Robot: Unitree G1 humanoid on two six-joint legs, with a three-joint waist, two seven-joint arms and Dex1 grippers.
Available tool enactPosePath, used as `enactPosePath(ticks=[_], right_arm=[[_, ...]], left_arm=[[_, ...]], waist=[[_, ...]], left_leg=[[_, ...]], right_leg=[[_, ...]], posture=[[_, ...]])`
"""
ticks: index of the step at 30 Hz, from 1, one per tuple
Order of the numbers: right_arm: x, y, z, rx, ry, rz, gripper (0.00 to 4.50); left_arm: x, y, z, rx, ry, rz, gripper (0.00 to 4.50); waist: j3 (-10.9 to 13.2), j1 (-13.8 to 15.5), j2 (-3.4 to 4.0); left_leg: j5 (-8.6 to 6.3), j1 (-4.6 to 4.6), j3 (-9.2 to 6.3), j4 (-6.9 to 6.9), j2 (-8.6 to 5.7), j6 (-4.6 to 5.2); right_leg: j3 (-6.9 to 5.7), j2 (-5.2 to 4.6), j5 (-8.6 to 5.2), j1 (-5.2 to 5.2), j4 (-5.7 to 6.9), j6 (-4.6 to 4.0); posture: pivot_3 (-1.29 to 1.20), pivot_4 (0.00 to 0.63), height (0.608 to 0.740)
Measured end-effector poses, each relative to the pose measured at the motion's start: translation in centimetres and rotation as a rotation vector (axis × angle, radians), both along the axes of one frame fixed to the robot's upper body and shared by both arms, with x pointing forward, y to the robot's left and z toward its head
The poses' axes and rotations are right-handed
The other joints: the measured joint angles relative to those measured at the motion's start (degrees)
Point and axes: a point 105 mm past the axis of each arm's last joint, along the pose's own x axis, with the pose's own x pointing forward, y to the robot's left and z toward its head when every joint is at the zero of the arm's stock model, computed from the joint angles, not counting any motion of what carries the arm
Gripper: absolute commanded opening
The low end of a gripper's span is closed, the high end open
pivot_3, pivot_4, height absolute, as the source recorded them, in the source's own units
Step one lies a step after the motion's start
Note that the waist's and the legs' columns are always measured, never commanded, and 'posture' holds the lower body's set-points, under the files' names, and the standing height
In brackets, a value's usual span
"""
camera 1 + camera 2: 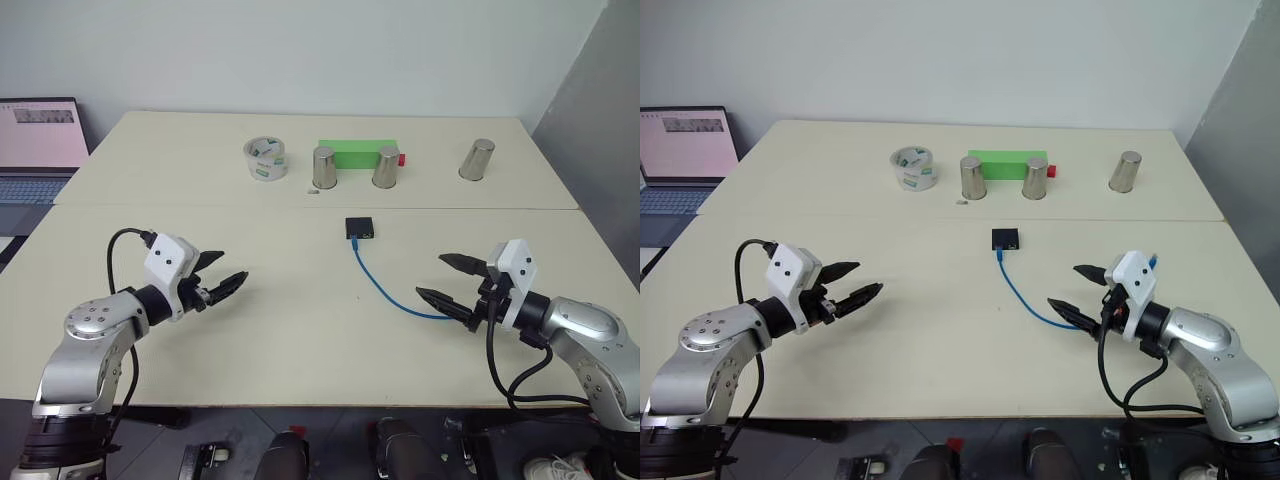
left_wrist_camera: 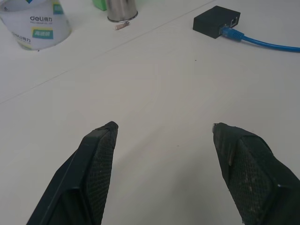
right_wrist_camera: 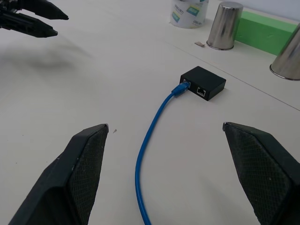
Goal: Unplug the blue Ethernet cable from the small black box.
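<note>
A pale table [image 1: 300, 330] fills most of the frame. At lower left the left gripper [image 1: 222, 272] hovers with fingers spread wide, holding nothing. At lower right the right gripper [image 1: 450, 280] is likewise wide and empty. A green block [image 1: 357, 155] lies at upper centre. The blue Ethernet cable [image 1: 385, 290] curves from centre toward the right gripper, plugged into the small black box [image 1: 360, 229] at centre.

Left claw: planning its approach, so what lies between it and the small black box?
Bare tabletop between the left claw and the small black box, in the left wrist view; the blue Ethernet cable trails off the far side.
</note>
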Motion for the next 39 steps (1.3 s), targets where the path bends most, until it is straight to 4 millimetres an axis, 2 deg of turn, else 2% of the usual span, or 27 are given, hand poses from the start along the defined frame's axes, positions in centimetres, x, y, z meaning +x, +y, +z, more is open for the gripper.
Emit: enactPosePath(ticks=[10,14,17,19,23,29,33,39], right_arm=[[0.2,0.4,0.2,0.008,-0.01,0.003,4.13],[0.5,2.9,-0.4,0.08,-0.003,0.031,4.13],[2.5,4.7,-1.5,0.083,-0.005,-0.038,4.13],[4.9,6.1,-2.6,0.104,0.011,-0.136,4.13],[6.9,9.5,-4.6,0.121,0.067,-0.171,4.13],[10.0,11.8,-5.4,0.12,0.092,-0.284,4.13],[11.3,11.7,-6.3,0.101,0.118,-0.4,3.5],[11.7,11.1,-6.4,0.097,0.118,-0.452,1.88]], left_arm=[[-0.4,-0.2,-0.5,0.009,-0.008,-0.015,3.43],[-0.8,-1.2,-1.4,0.03,0.008,-0.051,3.43],[-0.9,-1.8,-1.7,0.027,0.018,-0.07,3.43],[-0.7,-2.3,-1.7,0.045,0.01,-0.088,3.43],[0.1,-3.2,-1.0,0.051,-0.036,-0.121,3.43],[0.7,-3.1,-0.8,0.044,-0.046,-0.135,3.43],[0.5,-3.6,-0.8,0.029,-0.044,-0.159,3.51],[0.6,-3.7,-0.8,0.022,-0.047,-0.158,3.51]], waist=[[0.0,0.0,0.0],[0.0,-0.1,0.01],[0.0,-0.2,0.03],[0.0,-0.4,0.0],[0.0,-0.4,0.02],[0.0,-0.5,0.02],[0.0,-0.5,0.02],[0.0,-0.7,0.02]], left_leg=[[0.0,0.01,0.0,0.0,0.0,0.0],[0.0,0.01,-0.02,-0.01,0.03,0.0],[0.0,0.0,0.03,0.01,-0.01,0.0],[0.01,0.0,0.03,0.02,0.01,-0.01],[0.01,-0.06,0.01,-0.03,0.03,-0.01],[0.01,-0.21,0.09,-0.03,0.02,-0.01],[0.01,-0.26,0.08,-0.05,0.02,-0.01],[0.01,-0.23,0.08,-0.03,0.02,-0.01]], right_leg=[[0.01,0.0,0.0,0.0,0.0,0.0],[-0.01,0.01,0.0,-0.01,0.03,-0.01],[0.04,0.01,0.01,-0.06,0.09,0.01],[0.04,0.02,0.02,-0.09,0.15,0.0],[0.02,0.02,-0.01,-0.21,0.21,-0.05],[0.06,0.0,0.16,-0.4,0.21,-0.33],[0.06,0.0,0.16,-0.43,0.22,-0.34],[0.06,0.0,0.15,-0.41,0.25,-0.31]], posture=[[0.0,0.15,0.74],[0.0,0.15,0.74],[0.0,0.15,0.74],[0.0,0.15,0.74],[0.0,0.15,0.74],[0.0,0.15,0.74],[0.0,0.15,0.74],[0.0,0.15,0.74]])
